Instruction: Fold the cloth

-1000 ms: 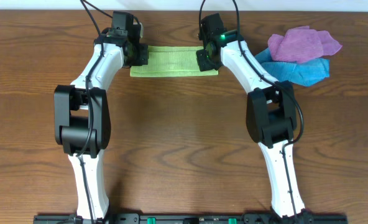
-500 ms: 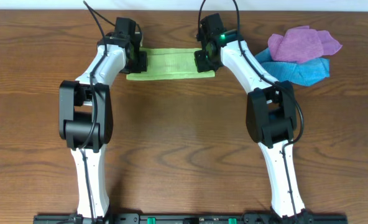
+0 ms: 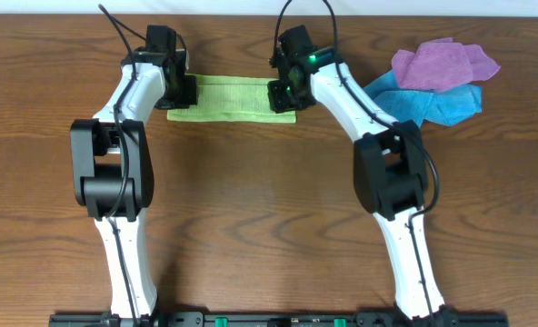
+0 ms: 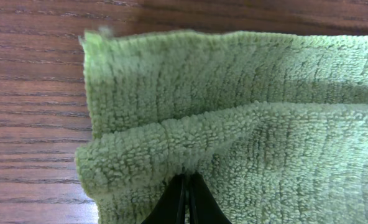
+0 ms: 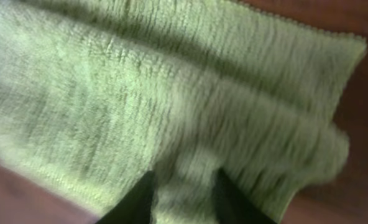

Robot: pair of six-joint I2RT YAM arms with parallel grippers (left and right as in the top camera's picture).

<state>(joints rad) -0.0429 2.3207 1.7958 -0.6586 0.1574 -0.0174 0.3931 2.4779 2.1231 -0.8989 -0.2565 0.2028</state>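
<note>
A green terry cloth [image 3: 233, 98] lies as a narrow folded strip near the table's far edge. My left gripper [image 3: 180, 91] is at its left end and my right gripper [image 3: 281, 95] is at its right end. In the left wrist view the cloth [image 4: 234, 112] shows a rolled fold, and the left gripper [image 4: 187, 180] is pinched shut on that fold's edge. In the right wrist view, which is blurred, the cloth [image 5: 140, 93] fills the frame. The right gripper [image 5: 185, 186] is opening over the cloth.
A purple cloth [image 3: 442, 65] lies crumpled on a blue cloth [image 3: 437, 102] at the far right, just right of the right arm. The table's far edge runs just behind the green cloth. Brown wooden tabletop [image 3: 251, 200] lies in front.
Both grippers and the green cloth have shifted left along the far edge of the table. The purple and blue cloths have not moved.
</note>
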